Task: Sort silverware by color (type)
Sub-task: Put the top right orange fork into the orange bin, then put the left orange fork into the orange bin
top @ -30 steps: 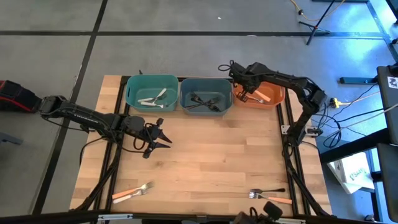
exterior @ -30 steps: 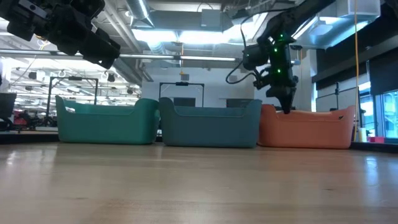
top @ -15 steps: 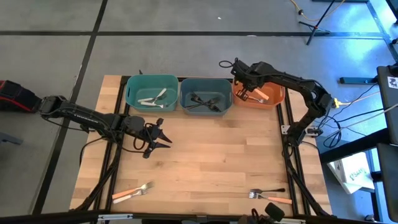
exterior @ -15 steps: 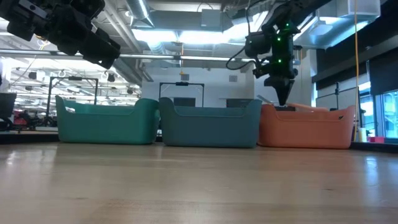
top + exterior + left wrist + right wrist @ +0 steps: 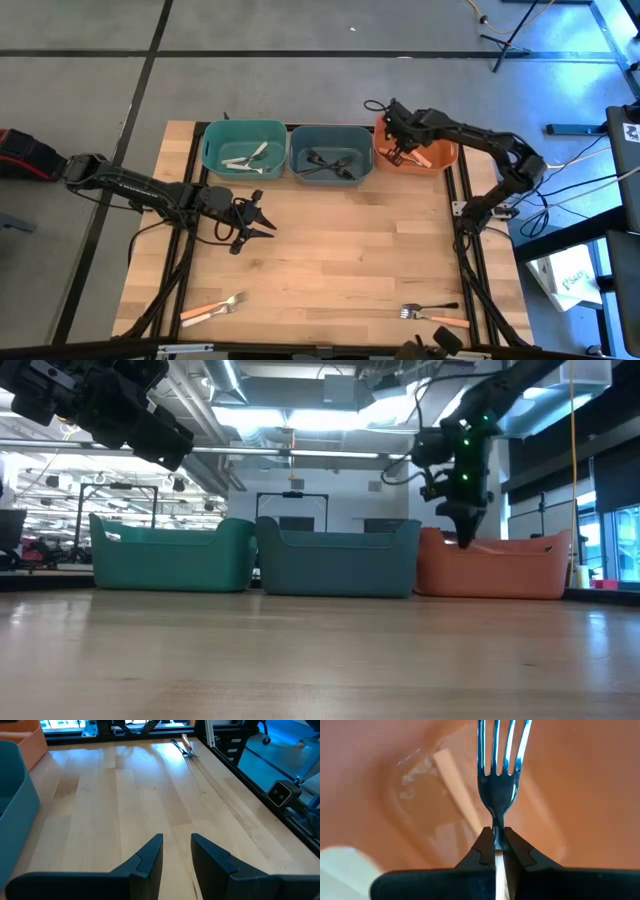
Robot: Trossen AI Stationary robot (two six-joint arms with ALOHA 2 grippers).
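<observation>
My right gripper (image 5: 397, 153) is over the orange bin (image 5: 440, 160) at the table's far right. Its tip is just inside the rim in the low view (image 5: 466, 538). It is shut on a fork (image 5: 497, 775) whose metal tines stick out past the fingertips. An orange-handled fork (image 5: 421, 155) lies on the bin's floor. My left gripper (image 5: 258, 220) is open and empty above the table's left middle, and its wrist view shows the gap between the fingers (image 5: 177, 851). The teal bin (image 5: 212, 150) holds white forks (image 5: 247, 157). The blue-grey bin (image 5: 298, 160) holds black forks (image 5: 330, 162). My right gripper pinches the fork's narrow neck (image 5: 496, 822), just behind the tines, between its two fingers. The fork lies along the fingers, tines forward, and its handle is hidden between them. The fingers come from above, pointing down into the orange bin. The tines hang above the bin's floor.
An orange-handled fork (image 5: 212, 308) lies near the table's front left. A black-handled fork (image 5: 430, 309) and an orange-handled fork (image 5: 447, 320) lie near the front right. The three bins stand in a row along the far edge. Bare wood (image 5: 340, 240) lies in the middle.
My right gripper, still shut on the fork, has risen a little above the orange bin and then gone down again to its rim. It has shifted slightly toward the table's right edge.
</observation>
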